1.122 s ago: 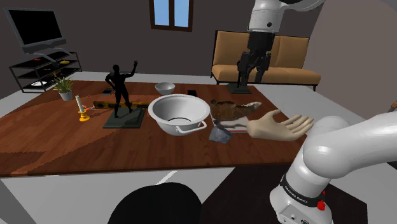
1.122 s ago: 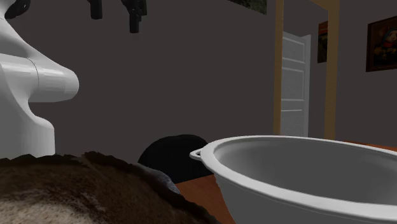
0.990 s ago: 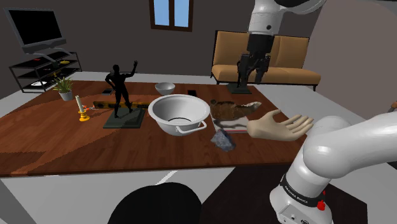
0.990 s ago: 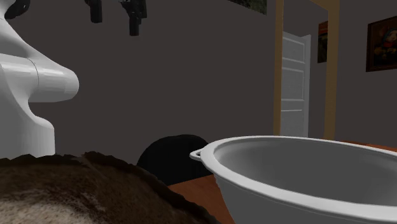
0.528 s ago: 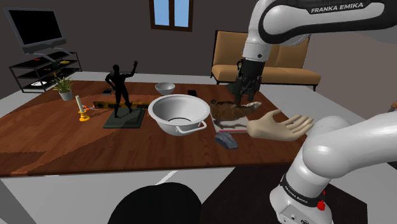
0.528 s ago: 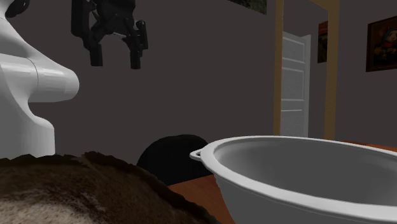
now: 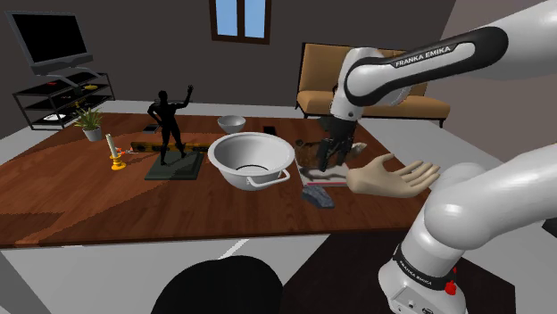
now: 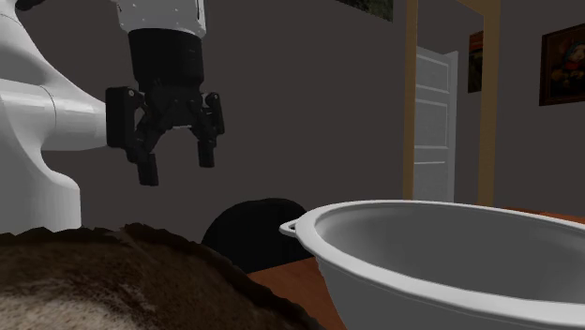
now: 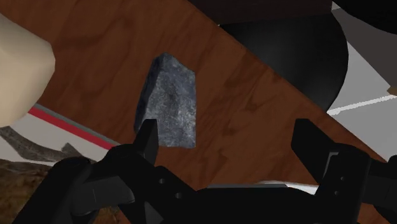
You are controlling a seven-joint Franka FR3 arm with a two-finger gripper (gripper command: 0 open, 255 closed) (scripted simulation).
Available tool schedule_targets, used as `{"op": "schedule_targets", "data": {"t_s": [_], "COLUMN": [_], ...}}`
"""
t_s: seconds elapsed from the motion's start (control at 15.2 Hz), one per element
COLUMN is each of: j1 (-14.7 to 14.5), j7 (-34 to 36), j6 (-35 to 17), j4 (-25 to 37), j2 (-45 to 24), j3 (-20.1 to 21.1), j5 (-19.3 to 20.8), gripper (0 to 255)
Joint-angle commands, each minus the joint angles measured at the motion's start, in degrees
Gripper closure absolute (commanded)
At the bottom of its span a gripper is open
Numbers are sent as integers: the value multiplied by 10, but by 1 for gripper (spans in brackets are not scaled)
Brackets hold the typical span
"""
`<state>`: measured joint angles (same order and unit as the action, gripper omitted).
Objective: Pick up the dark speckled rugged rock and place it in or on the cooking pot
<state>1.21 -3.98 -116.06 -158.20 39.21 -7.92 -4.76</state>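
Observation:
The dark grey speckled rock [image 7: 319, 197] lies on the brown wooden table [image 7: 107, 210], just off the white cooking pot [image 7: 251, 161] on the shoulder view's right. My gripper [image 7: 332, 158] hangs open above the brown furry object [image 7: 314, 155], a little behind the rock, with nothing between its fingers. In the wrist view the rock [image 9: 168, 102] lies below and ahead of one finger [image 9: 149, 137], off the middle of the open gripper [image 9: 229, 137]. The second exterior view has the open gripper [image 8: 176, 166] in the air, apart from the pot's rim [image 8: 422, 244].
A beige model hand [image 7: 393, 174] lies beside the rock. A black figurine [image 7: 170, 125], a candlestick [image 7: 113, 153], a small bowl [image 7: 232, 123] and a potted plant [image 7: 89, 120] stand further along the table. A sofa [image 7: 406, 85] is behind.
The arm has come down from high above the table to just over the furry object, fingers staying open. The rock shifted slightly and settled flat on the table.

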Motion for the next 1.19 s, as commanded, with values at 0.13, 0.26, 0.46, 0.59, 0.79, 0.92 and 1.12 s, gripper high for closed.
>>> {"op": "schedule_targets", "data": {"t_s": [0.13,0.26,0.46,0.59,0.79,0.92,1.12], "j1": [-9,-13,-20,-24,-32,-32,-32], "j7": [-36,-48,-52,-56,-62,-62,-62], "j6": [-110,-138,-169,-190,-218,-218,-218], "j4": [-30,-35,-47,-54,-62,-63,-62], "j2": [-77,-99,-119,-133,-153,-153,-153], "j3": [-23,-30,-31,-32,-34,-34,-34], "j5": [-16,-22,-30,-36,-45,-45,-45], "gripper": [0,0,0,0,0,0,0]}}
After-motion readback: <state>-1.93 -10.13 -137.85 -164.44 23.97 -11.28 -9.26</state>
